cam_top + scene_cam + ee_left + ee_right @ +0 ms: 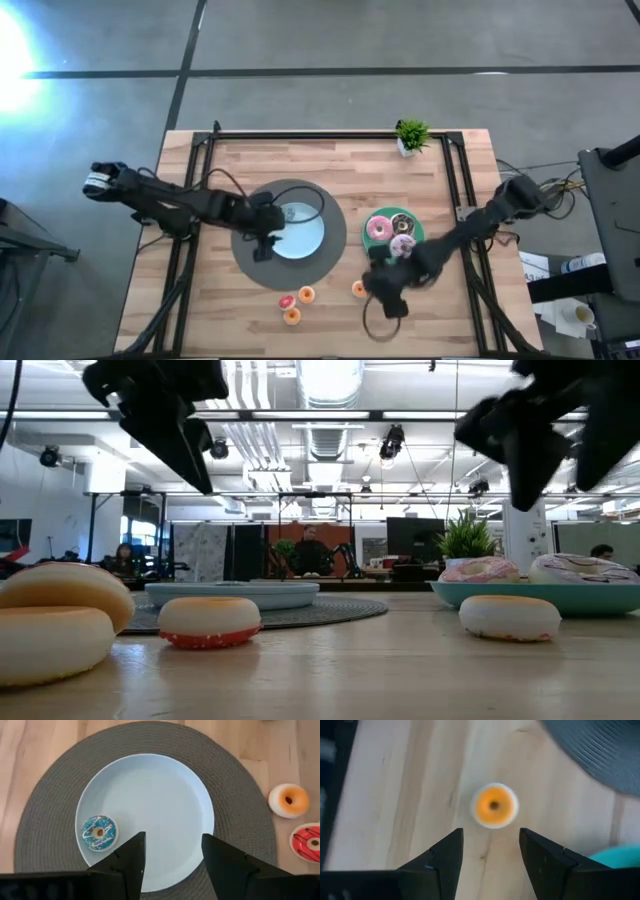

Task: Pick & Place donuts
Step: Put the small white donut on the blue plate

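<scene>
My left gripper (pixel 172 854) (pixel 267 240) hangs open above the light-blue plate (pixel 150 785), touching nothing. A blue sprinkled mini donut (pixel 100 832) lies flat on that plate, beside one finger. My right gripper (pixel 490 849) (pixel 374 286) is open above the table, and an orange mini donut (pixel 494 805) (pixel 358 289) lies flat on the wood just ahead of its fingers. A bright pink donut (pixel 379 228), a chocolate one (pixel 402 221) and a pale purple sprinkled one (pixel 402 246) rest on the green plate (pixel 417 235). Three more minis (pixel 306 294) (pixel 287 302) (pixel 291 316) lie near the table's near edge.
The light-blue plate sits on a round grey woven mat (pixel 250 262). A small potted plant (pixel 411 135) stands at the far edge. Black frame rails (pixel 193 190) run along the table's left and right sides. Bare wood lies between the two plates and along the far side.
</scene>
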Action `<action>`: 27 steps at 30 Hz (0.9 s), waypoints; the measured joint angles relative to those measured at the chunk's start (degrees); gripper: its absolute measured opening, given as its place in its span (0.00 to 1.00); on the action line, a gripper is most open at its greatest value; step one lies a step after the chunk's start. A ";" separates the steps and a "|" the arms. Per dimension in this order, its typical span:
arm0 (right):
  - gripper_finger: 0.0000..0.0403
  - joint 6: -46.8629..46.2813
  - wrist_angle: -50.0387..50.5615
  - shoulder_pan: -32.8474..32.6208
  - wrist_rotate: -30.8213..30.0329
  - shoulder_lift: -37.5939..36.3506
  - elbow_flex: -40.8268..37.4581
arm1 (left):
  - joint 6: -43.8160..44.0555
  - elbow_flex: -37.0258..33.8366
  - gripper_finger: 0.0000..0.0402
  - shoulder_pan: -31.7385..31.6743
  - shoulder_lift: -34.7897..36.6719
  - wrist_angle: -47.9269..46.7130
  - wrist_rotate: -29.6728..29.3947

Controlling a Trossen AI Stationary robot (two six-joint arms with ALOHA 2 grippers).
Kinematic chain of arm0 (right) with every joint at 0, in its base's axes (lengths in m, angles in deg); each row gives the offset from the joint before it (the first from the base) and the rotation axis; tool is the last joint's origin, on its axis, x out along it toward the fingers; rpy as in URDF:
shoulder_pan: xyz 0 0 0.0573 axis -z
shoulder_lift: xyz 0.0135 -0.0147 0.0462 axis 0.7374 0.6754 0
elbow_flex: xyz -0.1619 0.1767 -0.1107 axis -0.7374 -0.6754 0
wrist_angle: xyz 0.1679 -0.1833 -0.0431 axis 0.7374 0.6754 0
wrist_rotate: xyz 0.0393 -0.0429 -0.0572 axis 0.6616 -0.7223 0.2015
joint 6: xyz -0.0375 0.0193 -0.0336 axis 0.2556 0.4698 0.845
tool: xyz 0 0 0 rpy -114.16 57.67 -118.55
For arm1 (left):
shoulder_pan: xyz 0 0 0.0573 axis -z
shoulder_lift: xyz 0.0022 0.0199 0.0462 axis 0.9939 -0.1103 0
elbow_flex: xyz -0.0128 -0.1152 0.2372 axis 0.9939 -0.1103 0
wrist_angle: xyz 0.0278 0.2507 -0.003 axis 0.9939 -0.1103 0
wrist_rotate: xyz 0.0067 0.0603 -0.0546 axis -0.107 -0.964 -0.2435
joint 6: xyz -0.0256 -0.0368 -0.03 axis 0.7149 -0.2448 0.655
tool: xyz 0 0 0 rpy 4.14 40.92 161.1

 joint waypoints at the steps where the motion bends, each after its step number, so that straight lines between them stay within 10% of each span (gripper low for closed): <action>1: 0.46 1.78 0.86 -1.20 -1.22 1.64 1.40 | 0.20 -0.01 0.42 0.88 0.02 -0.03 -1.11; 27: 0.43 -12.35 1.83 -3.77 -8.61 18.67 10.03 | -2.31 -0.04 0.42 2.95 -0.76 -3.01 -3.01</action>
